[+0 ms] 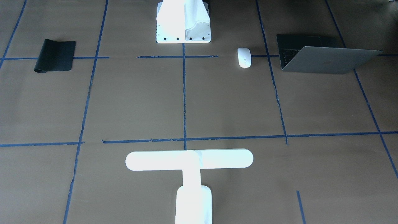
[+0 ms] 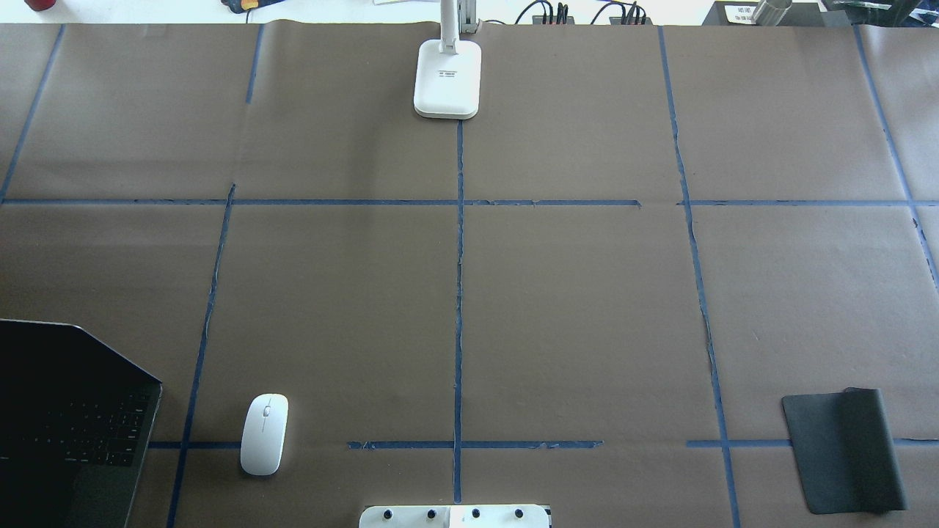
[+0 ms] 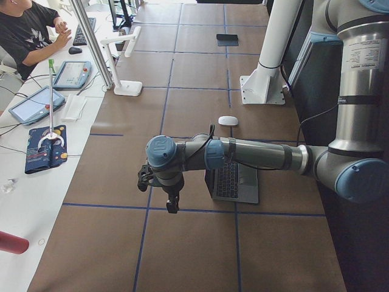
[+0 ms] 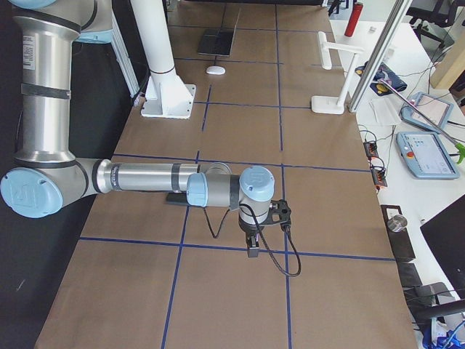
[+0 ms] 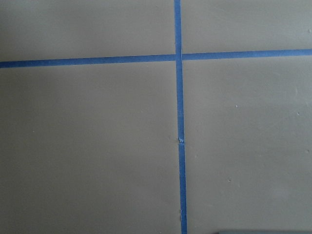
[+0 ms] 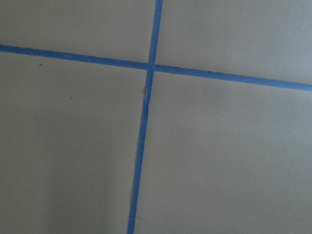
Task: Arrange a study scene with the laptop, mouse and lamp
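Note:
The dark grey laptop (image 1: 326,60) stands open at the table's near left corner, and shows in the overhead view (image 2: 66,425) too. The white mouse (image 2: 265,434) lies just right of it, apart from it (image 1: 244,57). The white T-shaped lamp (image 1: 189,160) stands upright at the far middle edge, its base (image 2: 447,77) on the centre tape line. My left gripper (image 3: 172,204) hangs over bare paper beyond the laptop. My right gripper (image 4: 252,249) hangs over bare paper at the right end. Both hold nothing that I can see; I cannot tell whether they are open or shut.
A black mat (image 2: 843,458) lies at the near right, one edge curled (image 1: 55,56). The white bolted base block (image 1: 183,21) stands at the near middle. Blue tape lines (image 5: 179,122) cross the brown paper. An operator (image 3: 24,30) sits beyond the far edge.

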